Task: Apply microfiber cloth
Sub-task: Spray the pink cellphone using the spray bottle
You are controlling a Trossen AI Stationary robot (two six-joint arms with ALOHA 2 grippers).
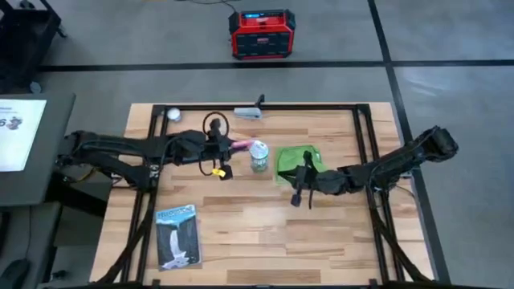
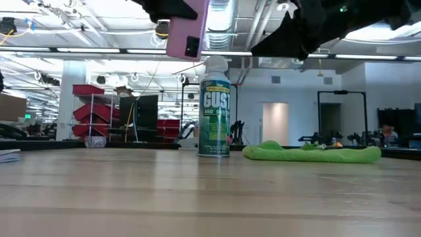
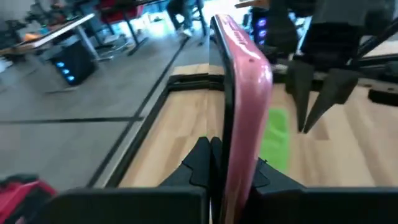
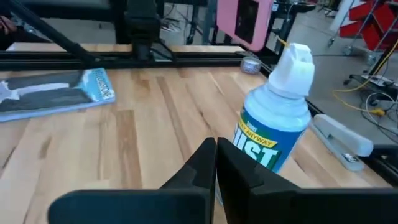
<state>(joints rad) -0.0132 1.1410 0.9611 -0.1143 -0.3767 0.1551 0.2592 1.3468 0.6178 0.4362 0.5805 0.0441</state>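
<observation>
Green microfiber cloth [image 1: 298, 159] lies beside the spray can [image 1: 259, 156], under the right hand [image 1: 303, 195].

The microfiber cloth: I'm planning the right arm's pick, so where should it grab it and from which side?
Come straight down on the microfiber cloth and pinch a rumpled fold at its near edge, away from the spray can. It lies flat on the table, leaving no side to grip. The right gripper, shut, must open first.
</observation>
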